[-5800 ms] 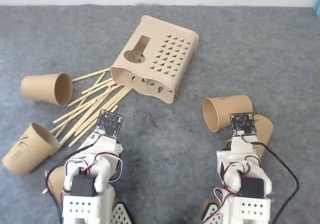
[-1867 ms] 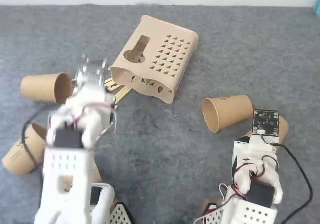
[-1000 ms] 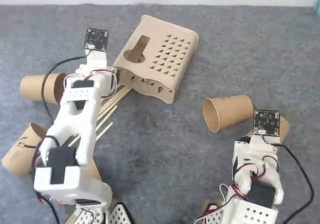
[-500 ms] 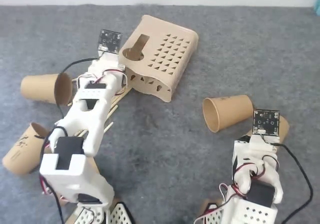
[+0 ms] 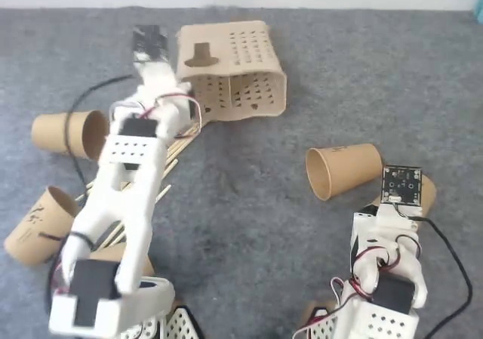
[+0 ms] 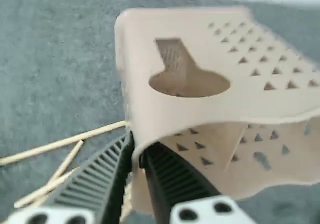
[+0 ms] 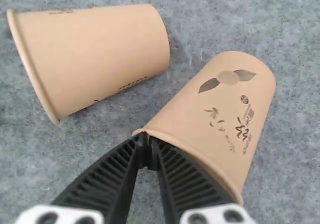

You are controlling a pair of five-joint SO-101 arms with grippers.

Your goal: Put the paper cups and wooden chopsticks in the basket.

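No text can be read; the paper cups (image 7: pixel 220 114) bear only illegible dark print.

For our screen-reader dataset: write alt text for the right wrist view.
The right arm's jaws are shut, empty, at the rim of a printed paper cup lying on its side on grey carpet. A second paper cup lies on its side close beside it.

The left arm (image 5: pixel 124 180) and right arm (image 5: pixel 381 267) are white blocks with black motors. Thin black and red wires (image 5: pixel 444 260) loop along them. The left gripper (image 6: pixel 136 151) and right gripper (image 7: pixel 147 143) have black ridged fingers.
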